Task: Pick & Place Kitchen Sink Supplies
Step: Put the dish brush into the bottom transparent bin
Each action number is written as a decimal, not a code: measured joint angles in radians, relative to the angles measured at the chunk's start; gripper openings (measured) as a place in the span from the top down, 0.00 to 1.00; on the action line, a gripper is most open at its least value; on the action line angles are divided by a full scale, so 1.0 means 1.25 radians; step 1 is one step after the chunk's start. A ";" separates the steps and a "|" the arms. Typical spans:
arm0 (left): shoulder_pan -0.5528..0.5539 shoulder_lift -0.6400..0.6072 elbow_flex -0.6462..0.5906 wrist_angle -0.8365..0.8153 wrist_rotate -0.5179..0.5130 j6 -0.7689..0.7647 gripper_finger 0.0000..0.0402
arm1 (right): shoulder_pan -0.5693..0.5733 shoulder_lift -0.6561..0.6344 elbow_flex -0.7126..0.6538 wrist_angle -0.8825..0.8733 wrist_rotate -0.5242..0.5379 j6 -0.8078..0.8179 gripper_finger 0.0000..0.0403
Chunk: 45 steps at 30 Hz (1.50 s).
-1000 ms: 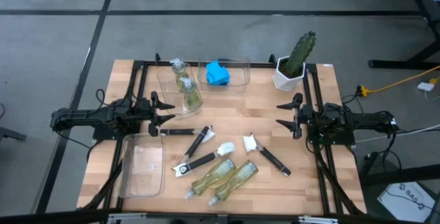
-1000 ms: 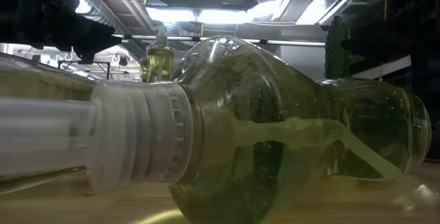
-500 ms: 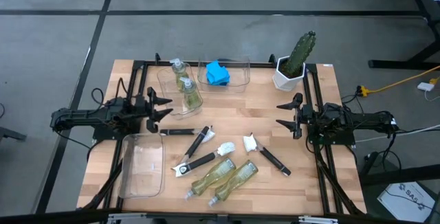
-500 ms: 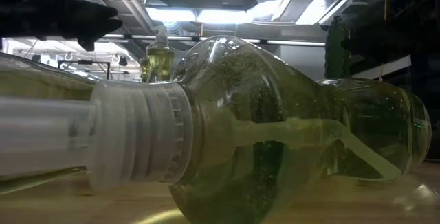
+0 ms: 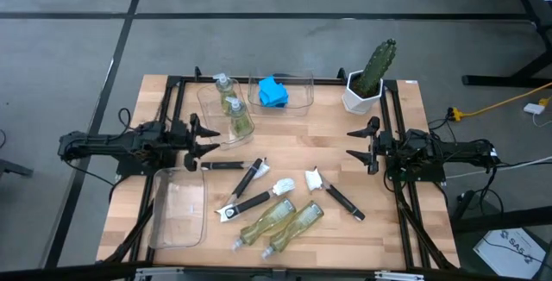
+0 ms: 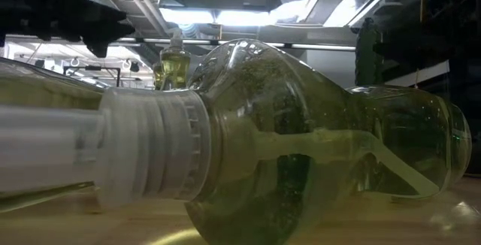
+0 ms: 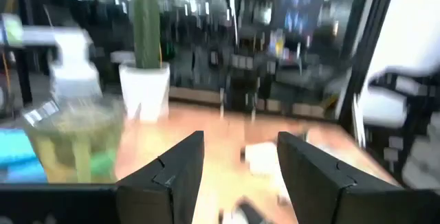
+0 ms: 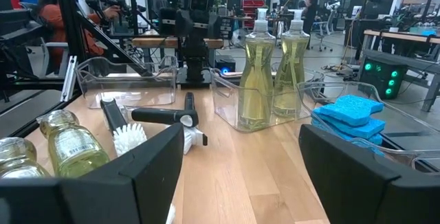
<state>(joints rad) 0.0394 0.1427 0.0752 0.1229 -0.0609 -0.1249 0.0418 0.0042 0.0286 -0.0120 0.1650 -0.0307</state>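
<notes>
Two clear soap bottles (image 5: 232,109) stand upright in a clear bin (image 5: 210,100) at the far left. Blue sponges (image 5: 273,91) lie in a second bin (image 5: 304,91) beside it. Two more soap bottles (image 5: 280,221) lie on their sides near the front edge, one filling the low view (image 6: 301,162). Four black-handled brushes (image 5: 248,177) (image 5: 255,200) (image 5: 335,195) lie on the wood mid-table. My left gripper (image 5: 205,140) (image 7: 240,141) stands open at the left edge, held level over the table. My right gripper (image 5: 355,146) (image 8: 240,138) stands open at the right edge, facing it.
An empty clear bin (image 5: 178,208) lies at the near left, below my left gripper. A cactus in a white pot (image 5: 369,78) stands at the far right corner. Bare wood lies between the two grippers. A black frame (image 5: 285,80) runs around the table's edge.
</notes>
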 joint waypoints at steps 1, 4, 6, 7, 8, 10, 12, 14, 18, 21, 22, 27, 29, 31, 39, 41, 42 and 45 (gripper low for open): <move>-0.006 0.022 0.014 -0.026 -0.001 0.003 0.55 | 0.000 0.000 0.000 0.000 0.000 0.000 0.29; -0.034 0.100 0.051 -0.073 -0.019 -0.001 0.55 | 0.000 0.000 0.000 0.000 0.000 0.000 0.29; -0.058 0.159 0.073 -0.079 -0.021 -0.003 0.55 | 0.000 0.000 0.000 0.000 0.000 0.000 0.29; -0.071 0.187 0.085 -0.079 -0.022 -0.006 0.55 | 0.000 0.000 0.000 0.000 0.000 0.001 0.29; -0.084 0.215 0.099 -0.078 -0.023 -0.007 0.55 | 0.000 0.000 0.000 0.000 0.000 0.001 0.29; -0.109 0.272 0.128 -0.078 -0.049 -0.015 0.55 | 0.000 0.000 0.000 0.000 0.000 0.000 0.29; -0.133 0.328 0.161 -0.078 -0.084 -0.033 0.55 | 0.000 0.000 0.000 0.000 0.000 0.001 0.29; -0.152 0.384 0.202 -0.096 -0.109 -0.052 0.55 | 0.000 0.000 0.000 0.000 0.000 0.000 0.29; -0.181 0.493 0.320 -0.222 -0.154 -0.114 0.55 | 0.000 0.000 0.000 0.000 0.000 0.001 0.29; -0.194 0.577 0.413 -0.331 -0.182 -0.173 0.55 | 0.000 0.000 0.000 0.000 0.000 0.001 0.29; -0.196 0.604 0.442 -0.361 -0.183 -0.196 0.55 | 0.000 0.000 0.000 0.000 0.000 0.001 0.29; -0.201 0.715 0.522 -0.424 -0.081 -0.318 0.55 | 0.000 0.000 0.000 0.000 0.000 0.001 0.29; -0.201 0.750 0.532 -0.424 -0.028 -0.356 0.55 | 0.000 0.000 0.000 0.000 0.000 0.000 0.29; -0.201 0.785 0.534 -0.426 0.001 -0.379 0.55 | 0.000 0.000 0.000 0.000 0.000 0.001 0.29; -0.185 0.879 0.534 -0.419 0.023 -0.415 0.55 | 0.000 0.000 0.000 0.000 0.000 0.000 0.29; -0.178 0.889 0.534 -0.419 0.021 -0.431 0.55 | 0.000 0.000 0.000 0.000 0.000 0.001 0.29; -0.174 0.894 0.534 -0.419 0.020 -0.435 0.55 | 0.000 0.000 0.000 0.000 0.000 0.001 0.29; -0.165 0.907 0.534 -0.418 0.005 -0.456 0.55 | 0.000 0.000 0.000 0.000 0.000 0.001 0.29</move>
<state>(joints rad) -0.1671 1.2759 0.7429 -0.3996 -0.0543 -0.6950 0.0418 0.0040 0.0284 -0.0117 0.1650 -0.0295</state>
